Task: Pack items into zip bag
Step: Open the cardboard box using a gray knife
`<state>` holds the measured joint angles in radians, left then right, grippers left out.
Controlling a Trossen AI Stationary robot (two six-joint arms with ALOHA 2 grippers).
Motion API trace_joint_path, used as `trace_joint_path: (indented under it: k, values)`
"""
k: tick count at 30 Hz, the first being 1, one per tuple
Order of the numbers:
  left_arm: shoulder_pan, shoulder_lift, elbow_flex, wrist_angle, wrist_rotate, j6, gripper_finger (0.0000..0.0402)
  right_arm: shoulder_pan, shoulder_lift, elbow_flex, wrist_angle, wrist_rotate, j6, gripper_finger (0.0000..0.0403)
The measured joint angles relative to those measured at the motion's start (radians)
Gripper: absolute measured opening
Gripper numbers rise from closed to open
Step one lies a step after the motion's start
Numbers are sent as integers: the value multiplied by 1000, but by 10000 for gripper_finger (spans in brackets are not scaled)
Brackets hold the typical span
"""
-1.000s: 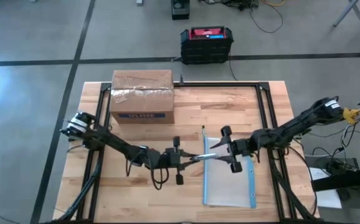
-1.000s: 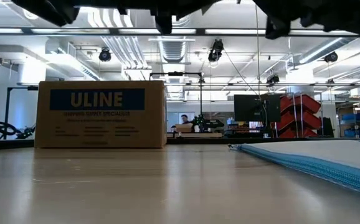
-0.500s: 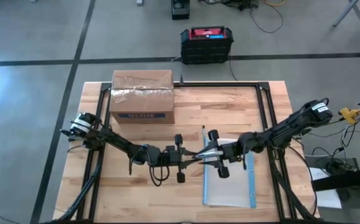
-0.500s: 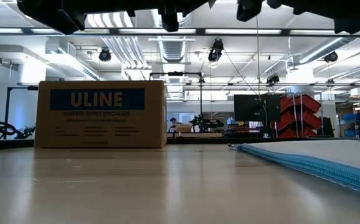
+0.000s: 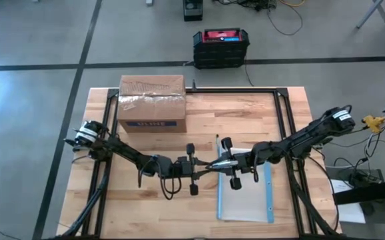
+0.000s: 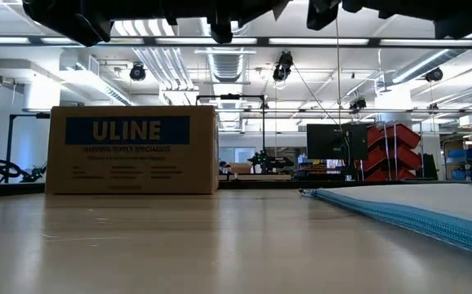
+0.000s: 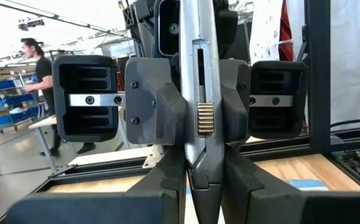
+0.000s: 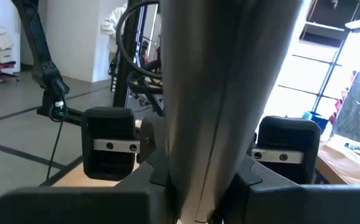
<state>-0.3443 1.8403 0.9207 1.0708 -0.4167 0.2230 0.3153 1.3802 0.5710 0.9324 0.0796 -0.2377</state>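
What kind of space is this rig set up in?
Probably a warehouse-style lab or workshop: a polished concrete floor with dark lines, exposed ducts and hanging lights overhead, red storage bins and a monitor behind the wooden table.

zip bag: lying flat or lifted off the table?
Flat. The zip bag lies spread on the table, and in the low view its blue zip edge rests on the wood.

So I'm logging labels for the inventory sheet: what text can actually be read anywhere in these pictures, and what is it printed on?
"ULINE": large pale letters on the dark blue band of the cardboard box, seen in the low view.
Smaller lines printed below it on the box: too small to read.
Blue label on the box from overhead: blurred, not readable there.
Nothing readable on the zip bag.
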Motion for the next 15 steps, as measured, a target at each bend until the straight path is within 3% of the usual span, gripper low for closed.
trace_joint_path:
  k: [6, 9, 11, 15]
  values:
    - [-9, -119, 13, -275, -69, -59, 158, 1, -121, -4, -177, 6, -5, 57]
    - [-7, -200, 16, -435, -112, -116, 195, 1, -215, -4, -320, 64, -5, 57]
    - [-5, -265, 13, -479, -204, -138, 206, -1, -263, -4, -411, 102, 14, 57]
    - [68, -398, 15, -617, -502, -183, 206, 2, -328, -4, -561, 153, 52, 57]
